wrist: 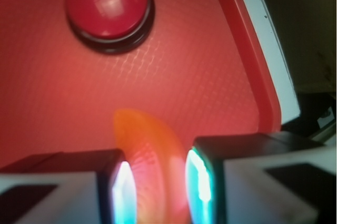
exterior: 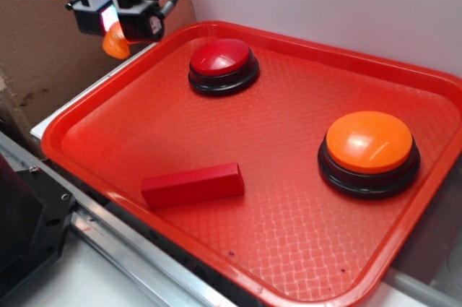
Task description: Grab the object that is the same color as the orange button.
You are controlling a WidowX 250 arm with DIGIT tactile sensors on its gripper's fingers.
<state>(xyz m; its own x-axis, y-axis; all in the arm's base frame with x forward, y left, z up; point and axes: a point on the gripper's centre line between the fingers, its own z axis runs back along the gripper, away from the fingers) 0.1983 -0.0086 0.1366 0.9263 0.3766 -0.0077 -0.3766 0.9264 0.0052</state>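
Seen from outside: a red tray (exterior: 303,249) with a raised rim and a fine diamond texture, resting on a pale surface against a white wall (exterior: 346,3). At the tray's far left end, a red button (exterior: 222,58) with a dome top on a black base. Toward the right side, an orange button (exterior: 369,142), larger-looking and nearer the camera, also on a black base. Near the front left edge, a red block (exterior: 193,185), long and rectangular, lying flat and well apart from both buttons. Up in the top left corner, raised above the tray's far left corner, a black gripper (exterior: 115,36) with pale pads, jaws pinched on a small glossy orange piece (exterior: 115,43). Orange piece held off the tray, its rounded lower end poking out below the pads. Behind the gripper, brown cardboard (exterior: 29,68).

Seen from the wrist: same gripper (wrist: 158,187) filling the bottom of the frame, two fingers (wrist: 124,190) with glowing whitish-teal inner faces closed on either side of the orange piece (wrist: 145,145). Piece blurred, curved, extending upward past the fingertips. Below and beyond, the tray floor (wrist: 210,76) and its rim curving down the right side, with the red button (wrist: 109,5) at the top of the view. Orange button outside this view.
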